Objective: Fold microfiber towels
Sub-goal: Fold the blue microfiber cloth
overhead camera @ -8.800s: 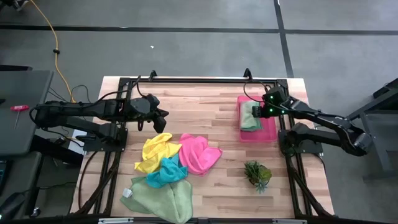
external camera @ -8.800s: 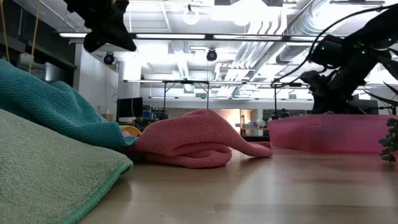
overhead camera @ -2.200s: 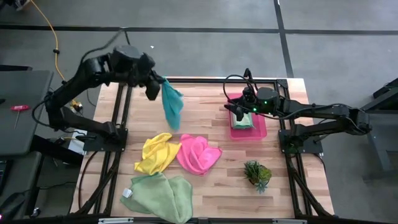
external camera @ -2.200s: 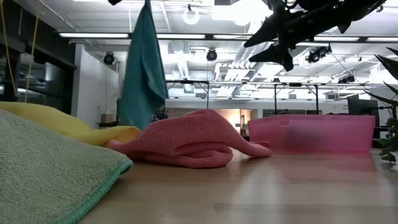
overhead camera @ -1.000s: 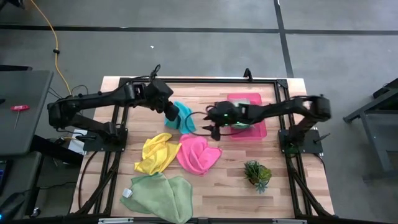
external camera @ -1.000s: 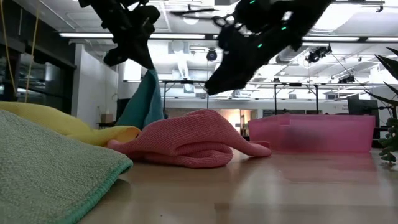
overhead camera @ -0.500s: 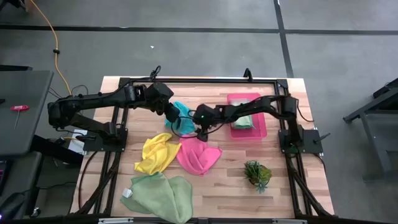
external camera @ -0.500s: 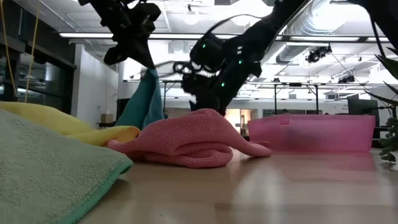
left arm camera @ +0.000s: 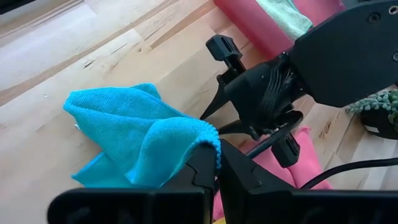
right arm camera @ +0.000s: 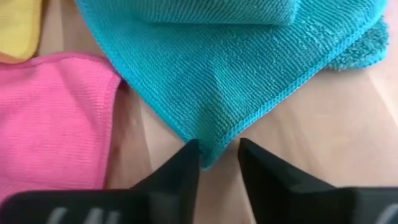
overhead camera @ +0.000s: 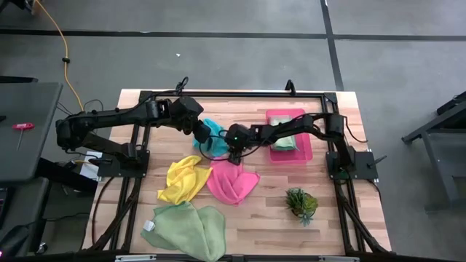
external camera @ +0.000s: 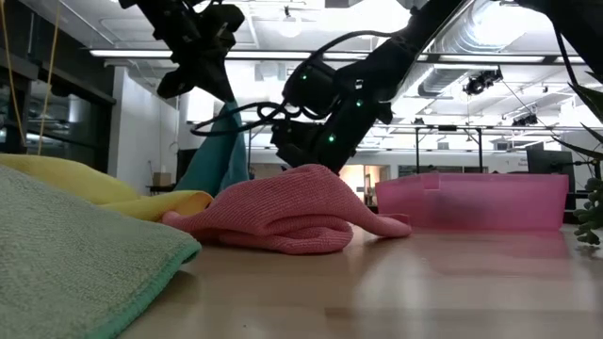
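Step in hand: spreading the teal towel [overhead camera: 212, 134] at desk [overhead camera: 247, 218] centre, left tool [left arm camera: 214, 163] pressed together pinching its 9 o'clock corner aloft, right tool [right arm camera: 217, 163] parted around the opposite corner at 3 o'clock, not yet clamped. Next move, by my judgement: close the right tool, then draw both apart to flatten it. Versus a second ago, the right tool has dropped from above to that corner; pink towel [overhead camera: 231, 179] unmoved at 6 o'clock.

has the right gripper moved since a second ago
Yes. In the high view the right gripper has gone further from the pink tray, toward the teal towel that the left gripper holds.
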Robot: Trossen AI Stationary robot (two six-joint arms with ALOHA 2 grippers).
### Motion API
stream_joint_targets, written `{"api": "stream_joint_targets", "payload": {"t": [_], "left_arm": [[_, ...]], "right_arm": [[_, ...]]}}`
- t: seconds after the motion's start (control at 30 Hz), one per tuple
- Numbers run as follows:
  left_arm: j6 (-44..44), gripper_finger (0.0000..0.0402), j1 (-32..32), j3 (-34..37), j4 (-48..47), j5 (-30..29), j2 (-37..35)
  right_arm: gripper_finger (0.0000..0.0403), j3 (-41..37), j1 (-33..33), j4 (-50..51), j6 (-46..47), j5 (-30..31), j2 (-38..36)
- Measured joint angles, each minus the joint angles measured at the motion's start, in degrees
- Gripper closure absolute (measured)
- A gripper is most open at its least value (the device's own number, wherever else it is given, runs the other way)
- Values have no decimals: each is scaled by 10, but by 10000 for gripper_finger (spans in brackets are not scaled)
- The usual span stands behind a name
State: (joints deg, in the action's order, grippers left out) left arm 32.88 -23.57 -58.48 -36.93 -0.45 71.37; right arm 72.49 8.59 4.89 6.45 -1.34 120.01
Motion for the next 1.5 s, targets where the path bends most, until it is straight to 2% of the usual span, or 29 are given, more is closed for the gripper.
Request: {"api": "stream_joint_targets", "payload": {"t": [0.2,0.33,0.47,0.6,0.7,0.87,1.03,1.13,1.3,1.4,1.5], "left_arm": [[0,401,0,0,0,0,0],[-3,401,0,0,5,2,0],[-34,401,-17,-18,-29,18,-24],[-77,401,-52,-57,-69,12,-75],[-98,401,-73,-72,-69,14,-114],[-152,401,-93,-74,-71,29,-155],[-156,401,-95,-74,-71,17,-161],[-149,401,-94,-74,-68,-16,-160],[-121,401,-95,-73,-50,-95,-160],[-123,401,-95,-74,-36,-137,-169],[-158,401,-95,-74,-17,-151,-169]], "right_arm": [[384,0,-12,1,0,10,2],[400,-1,-14,1,17,2,2],[402,-5,1,39,41,-83,-29],[402,-3,19,65,16,-178,-113],[402,-3,34,85,6,-201,-181],[403,-2,70,74,13,-190,-295],[403,-2,113,76,26,-150,-359],[403,-2,132,81,27,-133,-376],[403,-2,146,100,26,-60,-388],[403,-2,153,103,26,-52,-387],[403,-2,163,99,25,-42,-387]]}}
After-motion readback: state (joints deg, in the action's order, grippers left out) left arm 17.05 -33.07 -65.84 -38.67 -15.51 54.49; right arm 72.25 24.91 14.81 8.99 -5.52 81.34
